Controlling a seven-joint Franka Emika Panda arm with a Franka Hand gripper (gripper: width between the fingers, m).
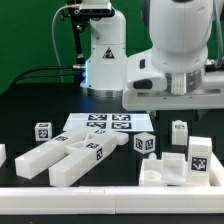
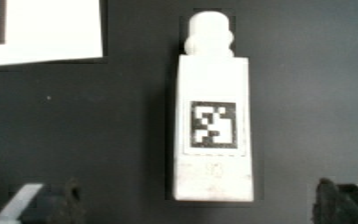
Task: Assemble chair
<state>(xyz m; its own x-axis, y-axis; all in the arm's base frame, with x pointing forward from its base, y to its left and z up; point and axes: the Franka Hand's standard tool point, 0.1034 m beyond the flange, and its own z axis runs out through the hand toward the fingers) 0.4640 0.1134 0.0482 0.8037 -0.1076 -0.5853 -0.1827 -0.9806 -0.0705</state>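
Note:
In the wrist view a white chair bar (image 2: pixel 211 120) lies flat on the black table, with a rounded peg at one end and a square tag on its top face. My gripper (image 2: pixel 194 206) is open and empty above the bar's plain end. Its dark fingertips (image 2: pixel 41 205) stand wide on both sides and do not touch the bar. In the exterior view the gripper (image 1: pixel 186 88) hangs above the table on the right, over a small tagged white part (image 1: pixel 180 131). Two long chair bars (image 1: pixel 70 156) lie side by side at the left front.
The marker board (image 1: pixel 100 123) lies mid-table, and its corner shows in the wrist view (image 2: pixel 34 30). Small tagged cubes (image 1: pixel 43 130) (image 1: pixel 146 143) stand beside it. Blocky white parts (image 1: pixel 198 156) sit at front right. A white rail (image 1: pixel 110 200) runs along the front edge.

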